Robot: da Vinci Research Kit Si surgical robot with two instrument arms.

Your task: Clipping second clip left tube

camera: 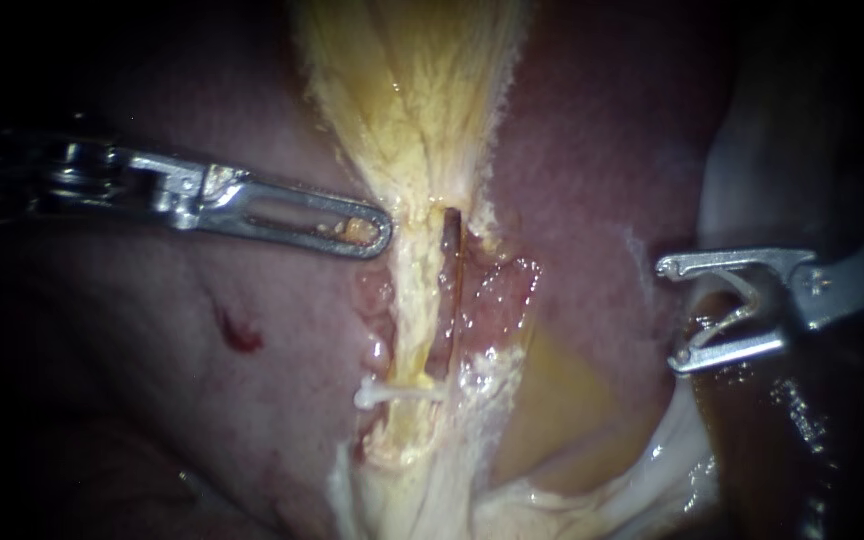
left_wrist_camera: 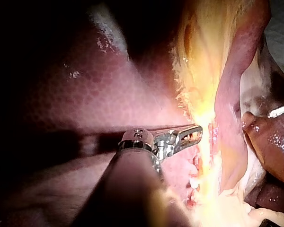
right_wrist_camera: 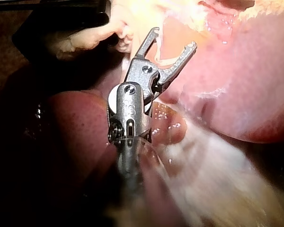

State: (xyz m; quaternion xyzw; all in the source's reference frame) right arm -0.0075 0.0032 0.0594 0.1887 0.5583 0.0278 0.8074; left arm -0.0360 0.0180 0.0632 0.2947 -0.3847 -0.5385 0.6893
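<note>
Left tube: the pale yellow, thin, wet left tube (camera: 410, 310) runs down the opened groove in the endoscope view. A dark slit parts it from a thinner amber strand (camera: 462, 290) beside it.
Clip in place: one small white clip (camera: 397, 393) sits across the lower part of the left tube, with bare tube showing above it up to the slit.
Surroundings: a fan of yellow fatty tissue (camera: 412, 100) spreads above the tube. The smooth red-pink liver (camera: 202, 400) lies on both sides.
Left instrument: the slim silver left instrument (camera: 380, 232) (left_wrist_camera: 196, 134), with windowed jaws, looks pinched onto the edge of the yellow fatty tissue, just above the tube's bare stretch.
Right instrument: the silver forked right instrument (camera: 670, 313) (right_wrist_camera: 174, 39) hangs well apart from the tube with its jaws spread wide and holding an open white clip, touching no tissue.
Handling: the tube looks soft, slick and easily torn, and it will flatten or roll under pressure.
Where to take it: probably the bare stretch above the white clip, with the jaws square across the tube and fully around it, clear of the amber strand.
Risk: a skewed bite could catch only part of the tube or snag the neighbouring strand.
</note>
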